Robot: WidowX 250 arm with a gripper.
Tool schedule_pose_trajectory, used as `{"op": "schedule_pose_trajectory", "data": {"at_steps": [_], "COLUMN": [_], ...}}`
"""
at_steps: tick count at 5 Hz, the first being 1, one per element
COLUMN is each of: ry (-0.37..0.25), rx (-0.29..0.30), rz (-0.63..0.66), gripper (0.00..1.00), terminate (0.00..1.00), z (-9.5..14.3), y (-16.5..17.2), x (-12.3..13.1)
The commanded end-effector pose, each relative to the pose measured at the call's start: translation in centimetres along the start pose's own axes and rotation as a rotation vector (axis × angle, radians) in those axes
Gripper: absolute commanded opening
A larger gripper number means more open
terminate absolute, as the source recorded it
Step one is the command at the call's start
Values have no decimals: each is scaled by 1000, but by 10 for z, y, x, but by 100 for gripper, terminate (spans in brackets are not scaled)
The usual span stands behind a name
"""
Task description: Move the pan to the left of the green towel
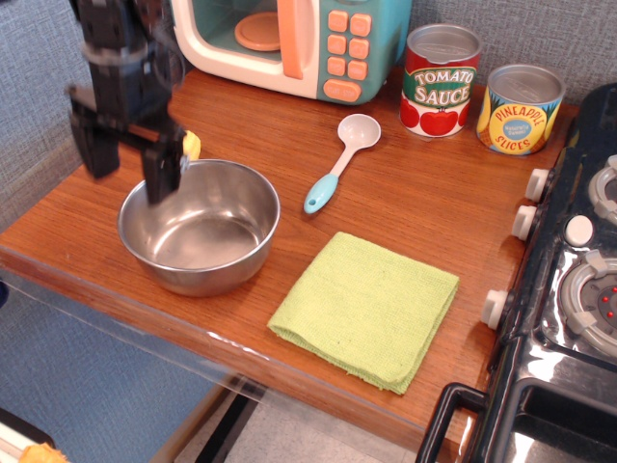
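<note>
The pan (200,227) is a round shiny steel bowl standing on the wooden counter, to the left of the green towel (366,308), with a small gap between them. The towel lies flat near the counter's front edge. My black gripper (129,164) hangs above the pan's back left rim, lifted clear of it. Its two fingers are spread apart and hold nothing.
A toy microwave (289,43) stands at the back. A blue-handled spoon (339,162) lies behind the towel. Tomato sauce (441,80) and pineapple (520,108) cans stand at the back right. A toy stove (569,289) borders the right. A small yellow object (191,145) lies behind the pan.
</note>
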State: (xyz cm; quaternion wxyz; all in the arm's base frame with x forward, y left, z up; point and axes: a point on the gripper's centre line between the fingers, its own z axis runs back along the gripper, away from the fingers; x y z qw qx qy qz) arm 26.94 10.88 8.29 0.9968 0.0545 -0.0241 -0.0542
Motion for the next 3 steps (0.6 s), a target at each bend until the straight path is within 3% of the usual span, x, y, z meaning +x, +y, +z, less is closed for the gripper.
{"op": "schedule_pose_trajectory", "data": {"at_steps": [1, 2, 3], "ry": [-62, -62, -62], "rx": [16, 16, 16], "rz": [-68, -68, -68], "gripper": [100, 100, 100], "terminate": [0, 0, 100], "z": [26, 26, 26], "y": [-20, -20, -20], "x": [-7, -7, -7]}}
